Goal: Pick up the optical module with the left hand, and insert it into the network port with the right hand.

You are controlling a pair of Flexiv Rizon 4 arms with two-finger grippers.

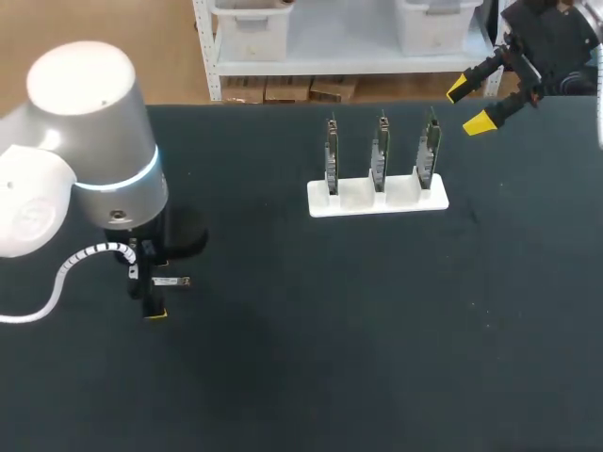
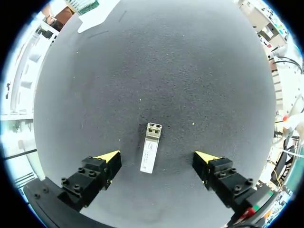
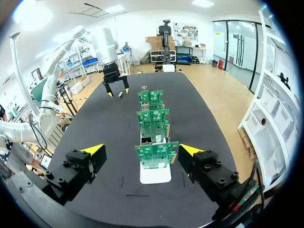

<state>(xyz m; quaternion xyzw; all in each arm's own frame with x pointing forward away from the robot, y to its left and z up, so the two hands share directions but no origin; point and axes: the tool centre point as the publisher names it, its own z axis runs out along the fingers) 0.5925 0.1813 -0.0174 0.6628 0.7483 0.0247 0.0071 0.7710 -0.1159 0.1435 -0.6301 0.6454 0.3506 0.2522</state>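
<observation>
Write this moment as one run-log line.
left gripper: open above optical module on table | right gripper: open, facing circuit boards in white stand | stage: pre-grasp

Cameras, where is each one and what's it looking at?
Head view: high behind, looks down on the table; left arm, right gripper show.
Left wrist view: down onto the optical module, inside the open left gripper.
Right wrist view: behind the open right gripper, facing the board rack.
Shared: head and left wrist both show the module.

We are looking at a table (image 2: 190, 71) showing a matt, finely grained black surface. The module (image 2: 150, 147) is gleaming like bare metal under a paper-like white label. The stand (image 1: 358, 195) is looking like smooth white plastic, and our left arm (image 1: 89, 113) is shining glossy grey.
</observation>
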